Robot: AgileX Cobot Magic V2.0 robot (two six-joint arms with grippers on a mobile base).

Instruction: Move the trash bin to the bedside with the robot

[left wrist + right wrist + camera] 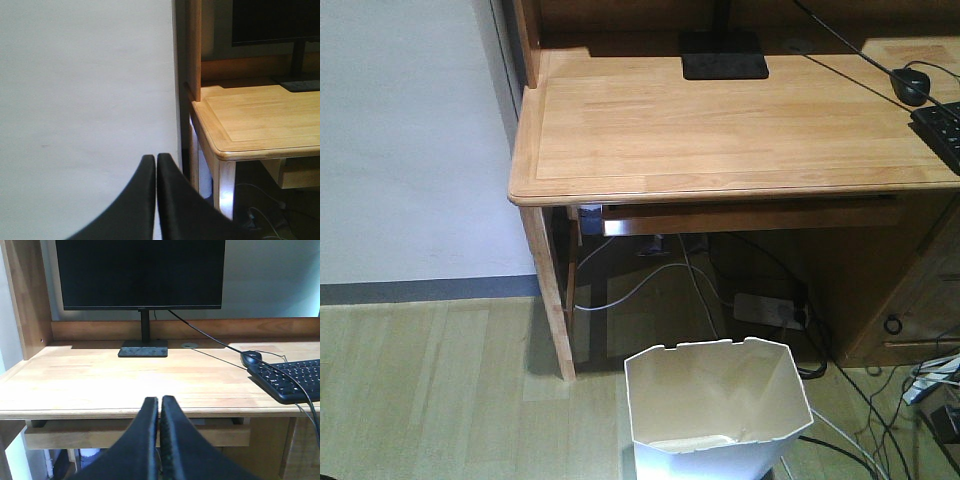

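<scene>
With the left gripper point(156, 158) and right gripper point(159, 401) both clenched empty, the ungrasped bin point(715, 410) could be tipped, or snagged on the floor cables point(845, 440) to its right.

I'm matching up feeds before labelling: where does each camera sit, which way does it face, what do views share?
Front view: above desk height, looking down at the desk edge and the trash bin; no robot parts show.
Left wrist: behind the shut left gripper, facing the white wall and the desk's left corner.
Right wrist: behind the shut right gripper, facing the monitor and keyboard.
Shared: the desk, in all three.
</scene>
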